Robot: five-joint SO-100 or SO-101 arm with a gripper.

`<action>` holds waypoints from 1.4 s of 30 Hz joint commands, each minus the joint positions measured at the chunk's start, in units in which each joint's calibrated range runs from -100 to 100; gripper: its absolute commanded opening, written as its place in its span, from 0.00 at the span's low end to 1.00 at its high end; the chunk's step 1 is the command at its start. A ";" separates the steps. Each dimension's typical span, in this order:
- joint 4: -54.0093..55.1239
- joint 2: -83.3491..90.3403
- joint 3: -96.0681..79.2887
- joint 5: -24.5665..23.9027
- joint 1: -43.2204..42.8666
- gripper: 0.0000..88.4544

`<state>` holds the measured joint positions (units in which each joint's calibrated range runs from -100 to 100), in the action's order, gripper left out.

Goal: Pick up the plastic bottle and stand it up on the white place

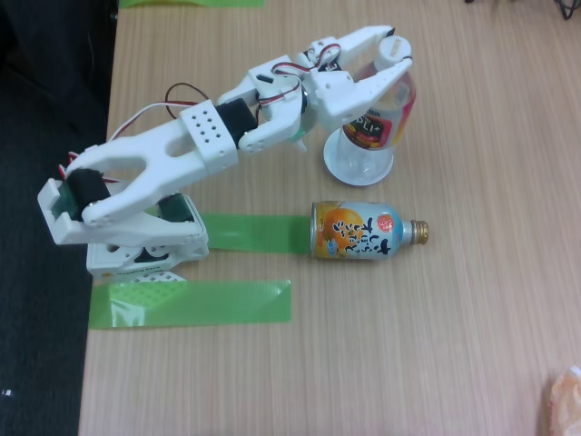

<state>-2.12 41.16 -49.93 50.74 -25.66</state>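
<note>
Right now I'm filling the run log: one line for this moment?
gripper: shut on plastic bottle | bottle: upright on white place | bottle-can: lying, untouched

Fixed view: white arm (172, 154) sitting w/ its base at lower left, reaching up and to the right across frame. Shoulder section w/ black servo at far left; forearm w/ perforated plate running diagonally toward wrist. Red/black wires looping over upper link. Gripper (398, 65) at upper right, jaws partly apart, one finger (363, 41) arching over top, other finger (377, 91) angling below. Tips close together; contact state hard to tell.
</note>
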 commanded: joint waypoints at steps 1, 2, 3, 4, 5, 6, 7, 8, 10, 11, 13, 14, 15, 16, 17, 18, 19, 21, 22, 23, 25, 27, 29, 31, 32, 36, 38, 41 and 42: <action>0.15 2.90 0.18 0.09 0.03 0.13; 0.15 2.98 0.36 0.09 -0.11 0.13; 0.15 2.98 0.45 0.20 -0.19 0.13; 0.15 2.98 0.45 0.20 -0.26 0.13; 0.15 2.98 0.45 0.25 -0.26 0.13; 0.15 2.98 0.45 0.25 -0.34 0.13; 0.15 2.98 0.45 0.25 -0.34 0.13; 0.15 2.98 0.45 0.25 -0.34 0.13; 0.15 2.98 0.00 0.20 -0.34 0.13; 0.15 2.98 -0.18 0.20 -0.56 0.13; 0.15 2.98 -0.18 0.14 -1.82 0.13; 0.15 2.98 -0.18 0.20 -2.34 0.13; 0.15 2.98 -0.18 0.25 -2.78 0.13; 0.15 2.98 -0.18 0.25 -3.15 0.13; 0.15 2.98 -0.18 0.25 -3.30 0.13; 0.15 2.98 -0.18 0.25 -3.45 0.13; 0.15 2.98 -0.18 0.25 -3.45 0.13; 0.15 2.98 -0.18 0.25 -3.45 0.13; 0.15 2.98 -0.18 0.25 -3.37 0.13; 0.15 2.98 -0.18 0.25 -3.30 0.13; 0.15 2.98 -0.27 0.25 -3.08 0.13; 0.15 2.90 -0.36 0.14 -2.93 0.13; 0.15 2.90 -0.72 0.04 -2.93 0.13; 0.15 2.90 -1.72 0.04 -2.86 0.13; 0.15 2.90 -1.99 0.04 -2.86 0.13; 0.15 2.90 -2.17 0.14 -2.86 0.13; 0.15 2.90 -2.17 0.14 -2.86 0.13; 0.66 2.90 -2.17 0.20 -2.86 0.13; 0.66 2.90 -2.17 0.20 -2.86 0.13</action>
<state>-2.12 42.51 -52.46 50.74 -28.73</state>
